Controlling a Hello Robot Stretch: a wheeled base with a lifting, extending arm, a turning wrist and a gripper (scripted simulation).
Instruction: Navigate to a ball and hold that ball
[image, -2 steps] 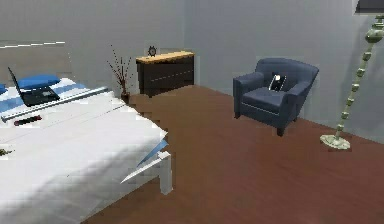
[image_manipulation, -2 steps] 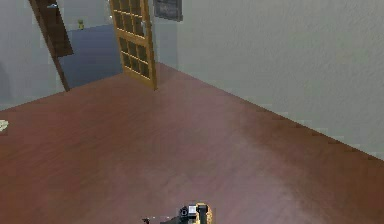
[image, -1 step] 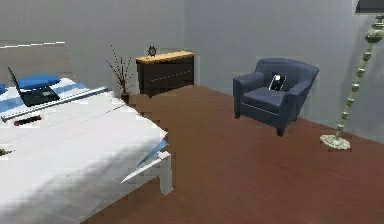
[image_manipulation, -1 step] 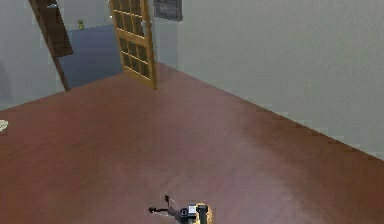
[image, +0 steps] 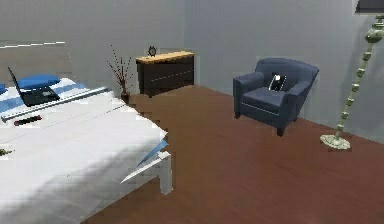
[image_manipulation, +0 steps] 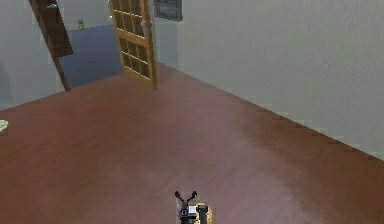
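Observation:
My gripper (image_manipulation: 186, 197) rises a little from the bottom edge of the arm side view, just at the middle. Its two thin fingers (image_manipulation: 180, 195) stand against bare brown wooden floor (image_manipulation: 200, 130), and it holds nothing. Behind the fingers sits the small dark body with a white and orange patch.
A white bed (image: 70, 150) with a laptop (image: 35, 93) takes up the forward view's left. A dark dresser (image: 166, 72) and a twig plant (image: 122, 75) stand at the back wall. A blue armchair (image: 275, 92) and a floor lamp (image: 350, 100) stand at the right. An open paned door (image_manipulation: 133, 42) is in the arm side view.

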